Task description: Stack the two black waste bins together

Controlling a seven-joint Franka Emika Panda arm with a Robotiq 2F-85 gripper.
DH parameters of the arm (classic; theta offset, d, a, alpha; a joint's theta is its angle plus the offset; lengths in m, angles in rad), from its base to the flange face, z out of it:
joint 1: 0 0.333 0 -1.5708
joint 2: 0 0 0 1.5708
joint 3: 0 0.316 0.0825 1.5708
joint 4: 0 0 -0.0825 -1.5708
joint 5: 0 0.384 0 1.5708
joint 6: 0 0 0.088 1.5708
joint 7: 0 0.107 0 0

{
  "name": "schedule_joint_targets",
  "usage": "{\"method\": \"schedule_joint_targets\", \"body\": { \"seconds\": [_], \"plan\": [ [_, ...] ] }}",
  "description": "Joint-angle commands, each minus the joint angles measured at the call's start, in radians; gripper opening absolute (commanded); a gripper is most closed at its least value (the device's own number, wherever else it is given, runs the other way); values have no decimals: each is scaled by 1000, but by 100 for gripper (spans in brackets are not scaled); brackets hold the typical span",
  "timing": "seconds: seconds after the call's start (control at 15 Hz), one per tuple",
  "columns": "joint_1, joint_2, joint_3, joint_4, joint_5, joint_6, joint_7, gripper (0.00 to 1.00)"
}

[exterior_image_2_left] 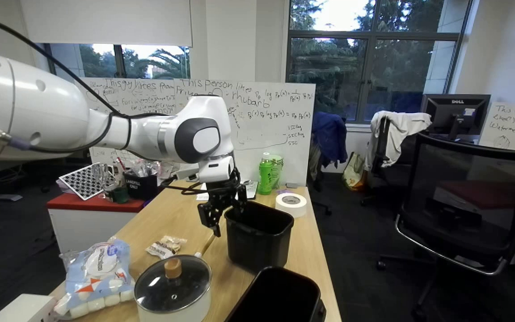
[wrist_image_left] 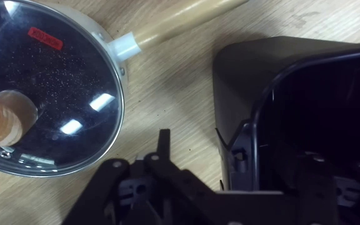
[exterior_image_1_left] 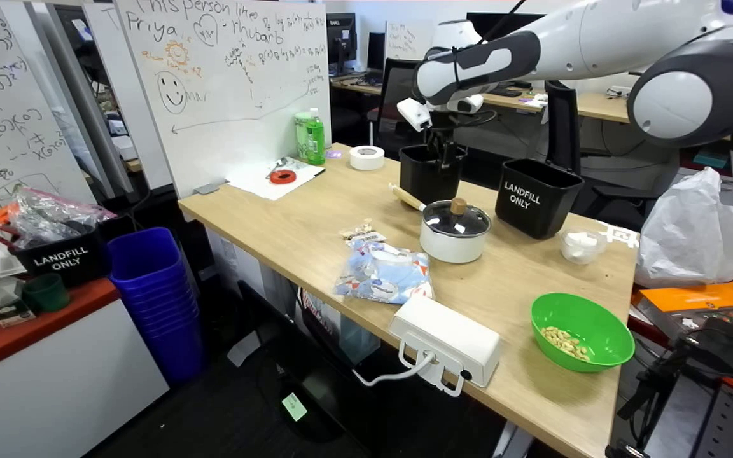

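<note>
Two black waste bins stand upright and apart on the wooden table. The far bin point(exterior_image_1_left: 427, 181) is under my gripper point(exterior_image_1_left: 444, 156); it also shows in an exterior view point(exterior_image_2_left: 257, 246) and at the right of the wrist view point(wrist_image_left: 239, 84). The near bin point(exterior_image_1_left: 535, 200) has white "LANDFILL ONLY" lettering; its open top shows in an exterior view point(exterior_image_2_left: 280, 299). My gripper is open and straddles the far bin's rim, one finger outside and one over the dark inside, as seen in an exterior view point(exterior_image_2_left: 229, 218) and the wrist view point(wrist_image_left: 239, 147). The finger inside is hard to make out.
A white pot point(exterior_image_1_left: 452, 245) with a glass lid stands beside the bins, its handle close to the far bin. A tape roll point(exterior_image_1_left: 366, 158), marshmallow bag point(exterior_image_1_left: 385, 273), small tub point(exterior_image_1_left: 583, 245), green bowl point(exterior_image_1_left: 583, 331) and white box point(exterior_image_1_left: 449, 337) are also on the table.
</note>
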State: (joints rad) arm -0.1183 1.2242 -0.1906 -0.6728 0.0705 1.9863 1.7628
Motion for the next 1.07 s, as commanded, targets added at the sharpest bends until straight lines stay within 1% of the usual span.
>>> {"method": "schedule_joint_targets", "body": {
  "seconds": [0.0,0.27,0.47,0.53,1.0],
  "plan": [
    [-9,35,-1,72,2,-55,17,52],
    [-10,43,-2,88,1,-66,20,22],
    [-10,46,-2,95,1,-64,25,2],
    [-10,46,-3,96,1,-64,27,6],
    [-6,33,0,94,-1,-27,9,6]
  ]
}}
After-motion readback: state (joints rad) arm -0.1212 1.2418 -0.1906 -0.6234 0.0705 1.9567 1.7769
